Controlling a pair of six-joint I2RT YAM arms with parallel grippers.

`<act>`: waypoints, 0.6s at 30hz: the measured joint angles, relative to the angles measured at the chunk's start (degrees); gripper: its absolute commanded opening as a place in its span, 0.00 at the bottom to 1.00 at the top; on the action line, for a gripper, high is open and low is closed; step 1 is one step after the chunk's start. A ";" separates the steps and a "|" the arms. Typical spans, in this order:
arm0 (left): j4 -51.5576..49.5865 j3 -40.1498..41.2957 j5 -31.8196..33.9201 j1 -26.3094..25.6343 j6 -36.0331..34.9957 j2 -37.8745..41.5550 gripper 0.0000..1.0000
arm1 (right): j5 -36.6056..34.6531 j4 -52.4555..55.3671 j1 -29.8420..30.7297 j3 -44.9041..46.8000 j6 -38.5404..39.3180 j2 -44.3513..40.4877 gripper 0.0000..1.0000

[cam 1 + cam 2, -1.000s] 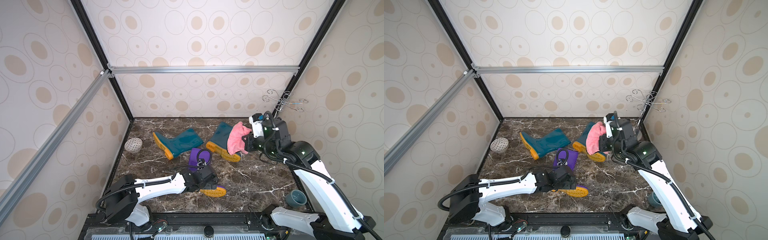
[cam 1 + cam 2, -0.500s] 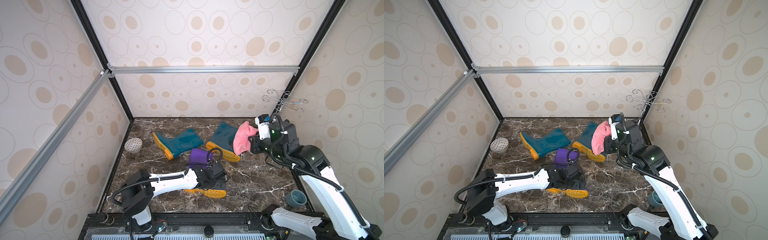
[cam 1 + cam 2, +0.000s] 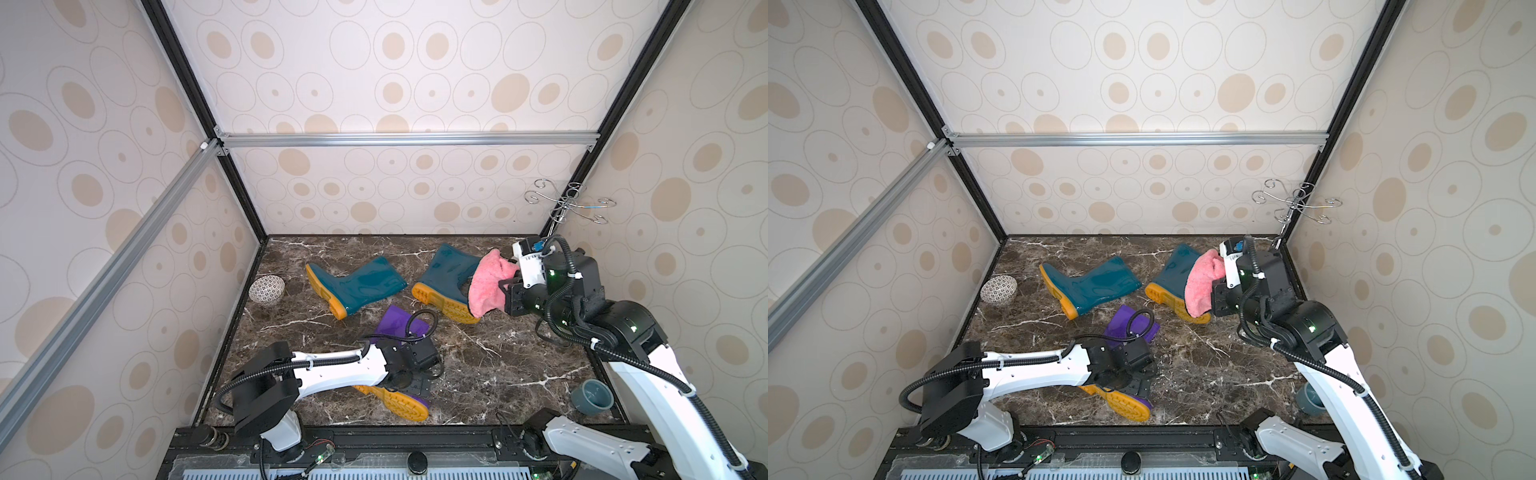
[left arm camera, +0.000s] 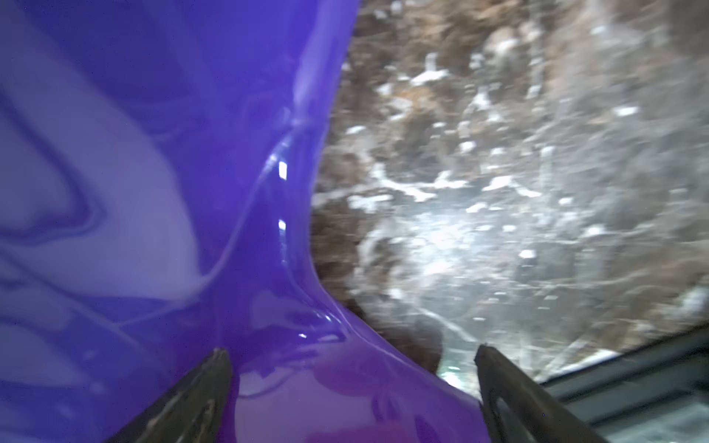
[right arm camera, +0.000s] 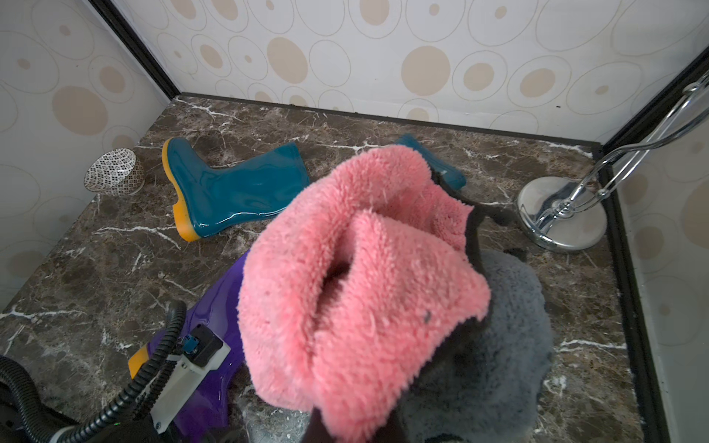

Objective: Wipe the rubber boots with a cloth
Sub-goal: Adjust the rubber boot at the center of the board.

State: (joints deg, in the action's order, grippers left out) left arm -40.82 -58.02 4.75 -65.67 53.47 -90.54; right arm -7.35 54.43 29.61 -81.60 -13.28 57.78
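1. The right pincer (image 3: 507,297) is clamped tight on the pink cloth (image 3: 486,286), holding it up above the dark marble surface (image 3: 498,365) at the back right.
2. The cloth hangs right in front of the right-hand teal boot (image 3: 444,274). Honestly can't tell if it's touching it.
3. The left-hand teal boot (image 3: 357,286) lies on its side, well apart from the cloth. Its yellow sole points toward a patterned bowl (image 3: 267,289) by the wall.
4. The purple boot (image 3: 392,322) lies near the front, partly under the left arm.
5. The left pincer (image 4: 351,354) is spread wide, with a finger on either side of the purple boot's ankle. It's not squeezing, as far as I can see.
6. A grey-blue cup (image 3: 592,397) sits in the front right corner, and a chrome stand (image 5: 562,214) is in the back right.
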 measured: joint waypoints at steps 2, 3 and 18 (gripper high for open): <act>-2.95 -0.98 2.34 0.66 -1.09 0.39 1.00 | 1.62 -0.37 0.00 1.77 -0.79 0.13 0.00; -5.84 -3.08 3.48 0.94 -1.22 0.48 1.00 | 2.40 -0.42 0.00 2.47 -1.07 0.33 0.00; -22.05 -11.96 2.64 -2.60 21.92 3.87 1.00 | 8.81 -2.73 0.00 4.92 -2.95 1.57 0.00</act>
State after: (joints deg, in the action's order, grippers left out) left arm -62.87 -69.97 7.40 -68.27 75.40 -86.67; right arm 1.45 51.70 29.61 -76.69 -16.23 59.35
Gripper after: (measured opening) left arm 0.998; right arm 0.057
